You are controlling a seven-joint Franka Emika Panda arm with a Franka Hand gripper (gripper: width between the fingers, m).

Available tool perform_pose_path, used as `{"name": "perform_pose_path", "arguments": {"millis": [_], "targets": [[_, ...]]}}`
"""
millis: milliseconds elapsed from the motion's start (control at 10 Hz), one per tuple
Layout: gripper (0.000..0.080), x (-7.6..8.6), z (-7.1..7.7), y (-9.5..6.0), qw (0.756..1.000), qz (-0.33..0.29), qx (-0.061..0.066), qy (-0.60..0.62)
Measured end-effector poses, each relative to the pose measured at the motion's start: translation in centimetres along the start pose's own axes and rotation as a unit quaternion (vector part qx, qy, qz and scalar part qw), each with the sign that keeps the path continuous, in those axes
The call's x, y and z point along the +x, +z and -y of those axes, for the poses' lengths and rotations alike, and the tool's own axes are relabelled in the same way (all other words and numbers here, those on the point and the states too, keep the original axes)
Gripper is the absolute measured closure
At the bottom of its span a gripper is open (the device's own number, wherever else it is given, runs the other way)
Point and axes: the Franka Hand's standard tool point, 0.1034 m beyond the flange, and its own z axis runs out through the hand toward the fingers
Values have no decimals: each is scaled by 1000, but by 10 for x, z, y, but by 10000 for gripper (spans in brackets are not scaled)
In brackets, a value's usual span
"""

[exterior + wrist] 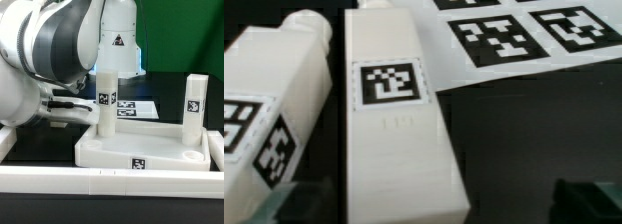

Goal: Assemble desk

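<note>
Exterior: tabletop (150, 152) on counter (40, 135), two upright legs (105, 95) in it; fingers mostly hidden by hand.
Wrist: hand (438, 205) astride lying leg (393, 130), fingers apart (no contact seen). The leg's long axis runs square to their closing line. Spare leg (269, 110) just beside.

One tabletop (108, 156), four legs (107, 100) and one marker board (136, 105).

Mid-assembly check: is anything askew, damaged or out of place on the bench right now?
Nothing looks damaged or spilled. The tabletop sits flat and carries two upright legs. Under the tool, one loose leg and a second leg lie slightly out of parallel and close together.
</note>
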Motion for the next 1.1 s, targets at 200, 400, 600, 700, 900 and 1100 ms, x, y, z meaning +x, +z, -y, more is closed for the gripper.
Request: {"name": "perform_pose_path", "arguments": {"millis": [200,400,600,700,900,1100], "targets": [[445,0,0,1,1000,1,0,0],[502,0,0,1,1000,1,0,0],[502,0,0,0,1000,1,0,-1],[502,0,-1,-1,1000,-1,1,-1],[503,0,-3,-14,1000,-8,4,-10],[503,-5,0,-31,1000,-14,4,-18]]}}
